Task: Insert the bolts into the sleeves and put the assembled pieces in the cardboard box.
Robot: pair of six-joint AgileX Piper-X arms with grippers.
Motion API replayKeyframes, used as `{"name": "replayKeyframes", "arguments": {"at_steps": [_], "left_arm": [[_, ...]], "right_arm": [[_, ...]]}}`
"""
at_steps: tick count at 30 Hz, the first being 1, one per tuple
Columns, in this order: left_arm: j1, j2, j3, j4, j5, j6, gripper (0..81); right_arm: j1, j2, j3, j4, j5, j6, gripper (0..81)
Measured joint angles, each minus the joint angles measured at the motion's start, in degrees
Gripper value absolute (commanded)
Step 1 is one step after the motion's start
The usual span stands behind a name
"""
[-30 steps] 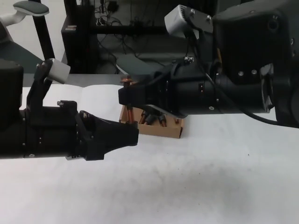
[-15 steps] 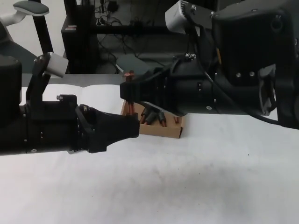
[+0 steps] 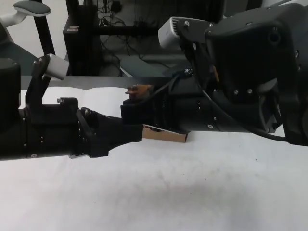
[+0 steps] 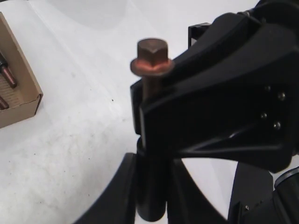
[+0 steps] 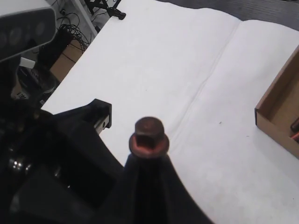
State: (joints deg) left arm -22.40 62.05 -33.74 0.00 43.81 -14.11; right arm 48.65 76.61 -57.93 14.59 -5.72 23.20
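A copper bolt [image 4: 152, 56] with a hex head stands upright in my right gripper [image 5: 147, 163], which is shut on its shank; its head [image 5: 149, 137] pokes out above the fingertips. Directly below the bolt, my left gripper [image 4: 152, 186] is shut on a black sleeve [image 4: 150, 200]. How far the shank sits in the sleeve is hidden by the right gripper's fingers. In the high view the two grippers meet tip to tip, the right gripper [image 3: 130, 103] over the left gripper [image 3: 132, 134], with the bolt [image 3: 137, 90] on top. The cardboard box [image 3: 166, 135] lies just behind them.
The cardboard box [image 4: 14, 93] holds several dark pieces with copper ends [image 4: 5, 74]. A box corner [image 5: 280, 112] shows beside the right gripper. White cloth [image 3: 192, 192] covers the bench, with free room in front. Dark stands and cables are behind the bench.
The right arm has come down and a little forward with the bolt, now covering most of the box and meeting the left gripper. The left arm has barely shifted.
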Motion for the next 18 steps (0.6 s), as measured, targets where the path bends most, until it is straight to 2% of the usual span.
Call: {"name": "replayKeyframes", "arguments": {"at_steps": [8, 9, 10, 11, 13, 14, 18], "left_arm": [[0.0, 0.0, 0.0, 0.0, 0.0, 0.0, 1.7], [0.0, 0.0, 0.0, 0.0, 0.0, 0.0, 1.7], [0.0, 0.0, 0.0, 0.0, 0.0, 0.0, 1.7], [0.0, 0.0, 0.0, 0.0, 0.0, 0.0, 1.7], [0.0, 0.0, 0.0, 0.0, 0.0, 0.1, 1.7], [0.0, 0.0, 0.0, 0.0, 0.0, 0.2, 1.7], [0.0, 0.0, 0.2, -0.4, -0.3, 0.5, 1.7]], "right_arm": [[0.0, -0.1, 0.0, 0.0, 0.0, 0.0, 0.7], [0.0, -0.1, 0.0, 0.0, 0.0, 0.0, 5.5], [0.0, -0.1, 0.0, 0.0, 0.0, 0.0, 14.6], [0.0, -0.1, 0.0, 0.0, 0.0, 0.0, 28.0], [0.2, -0.1, 0.0, 0.0, -0.5, 0.4, 60.5], [0.5, -0.2, 0.0, -0.1, -1.1, 0.4, 70.0], [0.7, -0.8, -0.3, -0.8, -1.5, 2.4, 70.0]]}}
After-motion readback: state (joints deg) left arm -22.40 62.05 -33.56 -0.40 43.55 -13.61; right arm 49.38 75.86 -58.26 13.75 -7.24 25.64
